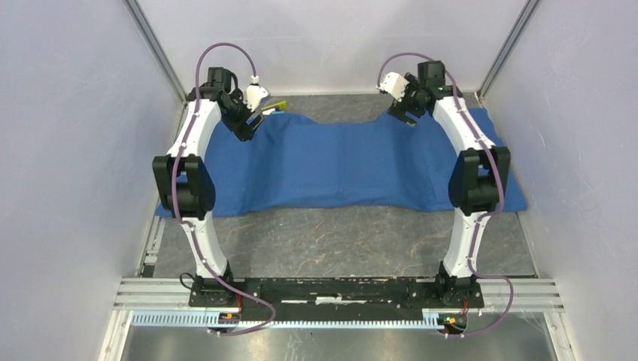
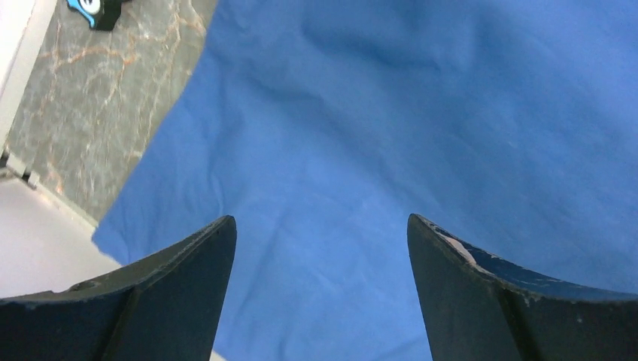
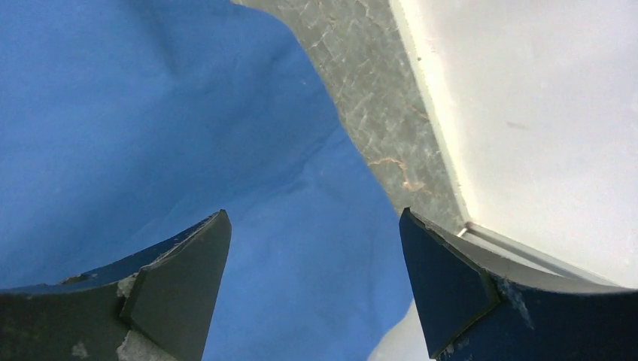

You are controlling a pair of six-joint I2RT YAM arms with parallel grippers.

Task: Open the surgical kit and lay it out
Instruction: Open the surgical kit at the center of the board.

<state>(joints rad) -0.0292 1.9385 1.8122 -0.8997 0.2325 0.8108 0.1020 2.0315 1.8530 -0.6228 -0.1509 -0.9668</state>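
Blue cloth wrap [image 1: 338, 162]: is lying spread across the far half of the table, reaching from beneath the left arm to the right wall. Its near edge is curving inward at the middle, and soft folds are running over its surface.
Left gripper [image 1: 252, 126]: is hovering well above the far-left part of the cloth. In the left wrist view its jaws are standing wide apart [image 2: 322, 226], with only blue fabric showing between them, so it is gripping nothing.
Right gripper [image 1: 406, 118]: is hovering above the far-right part of the cloth, near its far edge. Its jaws are likewise spread wide [image 3: 314, 218] and are holding nothing.
Fingers [image 3: 173, 278]: are appearing dark, with scuffed and chipped edges.
Table [image 1: 338, 241]: is showing its grey marbled surface in front of the cloth and along the far edge.
Small yellow-green object [image 1: 277, 105]: is sitting just beside the left gripper at the cloth's far edge, partly hidden. Its kind cannot be told.
Walls [image 1: 68, 150]: are enclosing the table on three sides as pale panels.
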